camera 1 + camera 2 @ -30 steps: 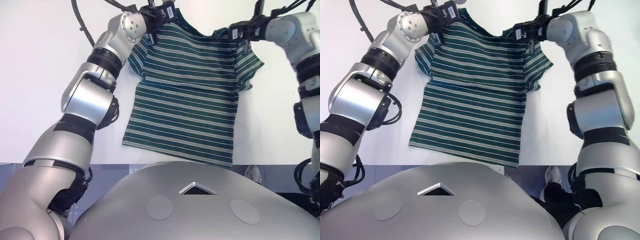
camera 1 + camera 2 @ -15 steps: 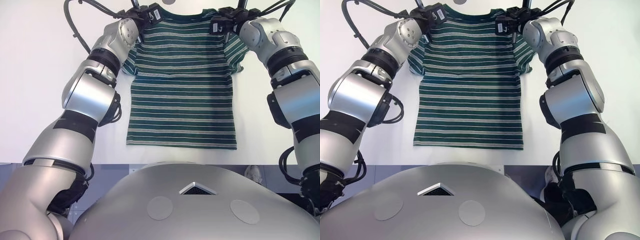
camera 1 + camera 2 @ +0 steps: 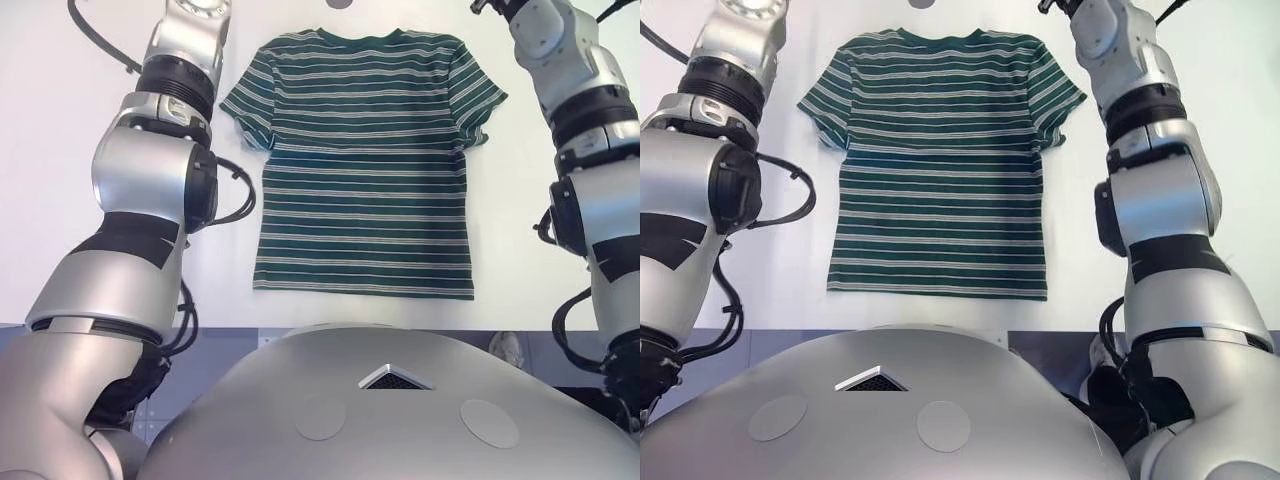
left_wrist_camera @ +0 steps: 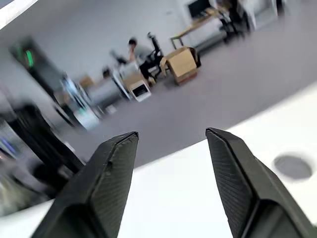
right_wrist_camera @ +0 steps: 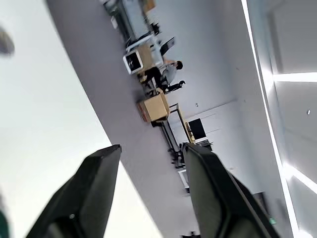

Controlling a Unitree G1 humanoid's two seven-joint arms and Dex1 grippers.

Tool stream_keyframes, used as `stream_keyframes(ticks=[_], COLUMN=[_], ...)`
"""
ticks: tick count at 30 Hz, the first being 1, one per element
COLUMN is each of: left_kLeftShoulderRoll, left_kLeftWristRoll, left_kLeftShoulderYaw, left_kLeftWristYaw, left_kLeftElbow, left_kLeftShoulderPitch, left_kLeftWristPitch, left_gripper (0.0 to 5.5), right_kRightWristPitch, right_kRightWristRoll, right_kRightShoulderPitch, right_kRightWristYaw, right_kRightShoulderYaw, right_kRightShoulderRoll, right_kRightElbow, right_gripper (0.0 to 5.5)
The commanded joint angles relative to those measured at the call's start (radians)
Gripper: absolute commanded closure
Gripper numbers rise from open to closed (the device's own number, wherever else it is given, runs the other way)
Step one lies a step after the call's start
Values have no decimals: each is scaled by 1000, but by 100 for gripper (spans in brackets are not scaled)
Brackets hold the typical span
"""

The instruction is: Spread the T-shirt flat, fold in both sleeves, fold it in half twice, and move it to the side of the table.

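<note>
The left gripper (image 4: 172,132) holds its 2 fingers spread with nothing between them, above the white table (image 4: 173,198) near its far edge. The right gripper (image 5: 151,147) is likewise spread and empty. Between the 2 arms, the green striped T-shirt (image 3: 365,170) lies flat on the table, both sleeves out, collar toward the far edge and hem toward the robot.

Dark green T-shirt (image 3: 365,160) with white stripes; white table (image 3: 60,170)
</note>
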Motion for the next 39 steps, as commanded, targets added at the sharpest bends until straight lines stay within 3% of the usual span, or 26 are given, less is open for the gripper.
stream_keyframes(ticks=[1,3,5,9,14,17,23,31,39], left_kLeftShoulderRoll=[-23,-15,19,59,-42,-79,-117,-129,-137], left_kLeftWristRoll=[-179,-186,-147,-136,-315,-363,-345,-322,-317], left_kLeftShoulderYaw=[158,168,150,127,211,238,258,190,157], left_kLeftWristYaw=[18,52,72,48,41,49,90,69,63], left_kLeftElbow=[-231,-407,-535,-934,-1232,-1273,-1141,-1065,-1023], left_kLeftShoulderPitch=[214,337,441,716,905,915,865,855,869], left_kLeftWristPitch=[186,270,353,592,908,975,915,849,825], left_gripper=[229,188,152,146,146,146,146,146,278], right_kRightWristPitch=[142,220,282,366,387,392,398,394,391], right_kRightWristRoll=[143,174,192,194,186,181,163,165,167], right_kRightShoulderPitch=[389,538,642,754,810,809,792,772,760], right_kRightWristYaw=[45,55,62,59,41,46,53,55,53], right_kRightShoulderYaw=[-133,-170,-184,-204,-242,-248,-220,-217,-215], right_kRightShoulderRoll=[-7,10,30,56,62,61,82,86,91], right_kRightElbow=[-507,-712,-849,-1003,-1068,-1078,-1085,-1075,-1065], right_gripper=[284,238,230,230,230,230,230,230,230])
